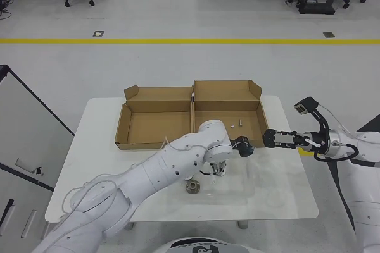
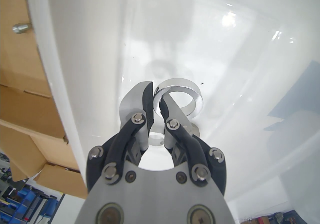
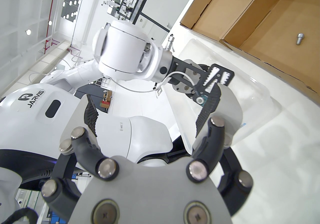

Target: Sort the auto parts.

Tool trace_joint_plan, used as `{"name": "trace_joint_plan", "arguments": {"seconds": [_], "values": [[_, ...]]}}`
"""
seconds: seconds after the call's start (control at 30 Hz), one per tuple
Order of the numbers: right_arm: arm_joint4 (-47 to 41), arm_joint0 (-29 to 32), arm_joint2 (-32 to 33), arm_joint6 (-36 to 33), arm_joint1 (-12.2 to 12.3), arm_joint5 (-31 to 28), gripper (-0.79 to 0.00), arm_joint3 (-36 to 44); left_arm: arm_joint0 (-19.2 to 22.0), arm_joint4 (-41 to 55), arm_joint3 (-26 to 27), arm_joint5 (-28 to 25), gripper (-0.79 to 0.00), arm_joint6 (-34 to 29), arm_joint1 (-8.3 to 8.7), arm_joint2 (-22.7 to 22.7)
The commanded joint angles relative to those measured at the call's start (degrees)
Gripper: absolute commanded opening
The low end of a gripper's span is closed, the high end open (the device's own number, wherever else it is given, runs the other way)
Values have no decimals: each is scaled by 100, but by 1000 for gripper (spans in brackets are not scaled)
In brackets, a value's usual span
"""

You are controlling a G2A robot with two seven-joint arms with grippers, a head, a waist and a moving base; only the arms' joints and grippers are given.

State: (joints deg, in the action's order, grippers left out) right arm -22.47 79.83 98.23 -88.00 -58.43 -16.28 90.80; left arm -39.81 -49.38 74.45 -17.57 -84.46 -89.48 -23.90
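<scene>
the cardboard box (image 1: 121,123) lies just beyond the left hand (image 2: 157,99), and its compartment nearer the right hand (image 1: 267,138) holds two short silver bolts (image 1: 239,123), while the other compartment looks bare. the left hand is closed on the wall of a plain, shiny metal ring (image 2: 198,102), one fingertip inside it and one outside, above the clear tray (image 3: 260,99) on the desk (image 1: 101,190). the right wrist view shows the right hand spread wide high and clear of the tray, and the top view shows a small metal part (image 1: 191,186) in the tray beside the left hand.
</scene>
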Motion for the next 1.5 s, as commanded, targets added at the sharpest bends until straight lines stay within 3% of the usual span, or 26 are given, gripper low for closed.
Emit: {"name": "trace_joint_plan", "arguments": {"seconds": [0.0, 0.17, 0.63, 0.77, 0.93, 1.1, 1.2, 1.47], "values": [[0, 0, 0, 0, 0, 0, 0, 0, -170, -137, 501, 68, -785, -254, 158, -173], [0, 0, 0, 0, 0, 0, 0, 0, -478, -374, 1344, 183, -785, -354, 463, -449], [0, 0, 0, 0, 0, 0, 0, 0, -540, -389, 1299, 232, -785, -180, 487, -526], [0, 0, 0, 0, 0, 0, 0, 0, -731, -121, 1476, 114, -785, -149, 683, -1130], [0, 0, 0, 0, 0, 0, 0, 0, -1298, 197, 2006, -117, -785, -109, 1096, -2246], [0, 0, 0, 0, 0, 0, 0, 0, -1842, 1472, 2571, -387, -785, 161, 1527, -3251], [0, 0, 0, 0, 0, 0, 0, 0, -2013, 2417, 2712, -526, -785, 300, 1726, -3630], [0, 0, 0, 0, 0, 0, 0, 0, -1798, 5645, 2700, -735, -785, 508, 2131, -3964]]}}
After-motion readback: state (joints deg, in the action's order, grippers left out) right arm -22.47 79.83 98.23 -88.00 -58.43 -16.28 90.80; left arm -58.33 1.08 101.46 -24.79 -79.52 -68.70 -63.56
